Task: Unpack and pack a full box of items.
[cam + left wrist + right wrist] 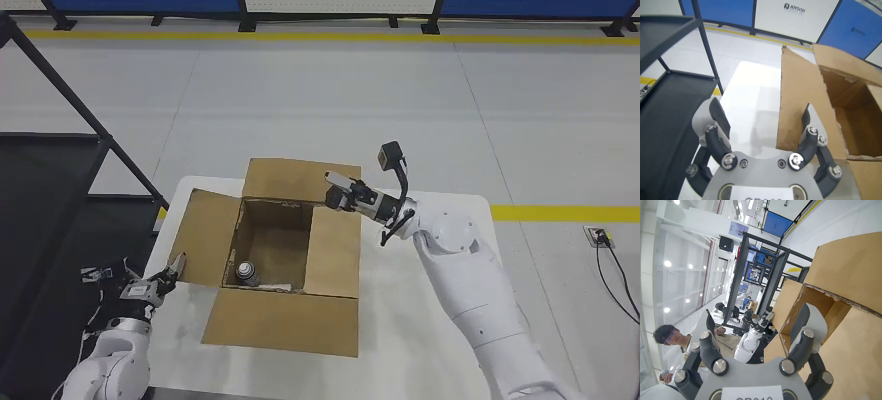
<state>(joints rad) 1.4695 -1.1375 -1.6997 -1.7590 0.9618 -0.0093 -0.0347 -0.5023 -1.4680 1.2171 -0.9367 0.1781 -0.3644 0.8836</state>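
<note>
Open cardboard box on a white table, pale factory floor around it.
The left gripper sits beside one box flap, the right gripper near the opposite corner, both spread and empty. A small bottle stands inside the box, and a black rack flanks it.
</note>
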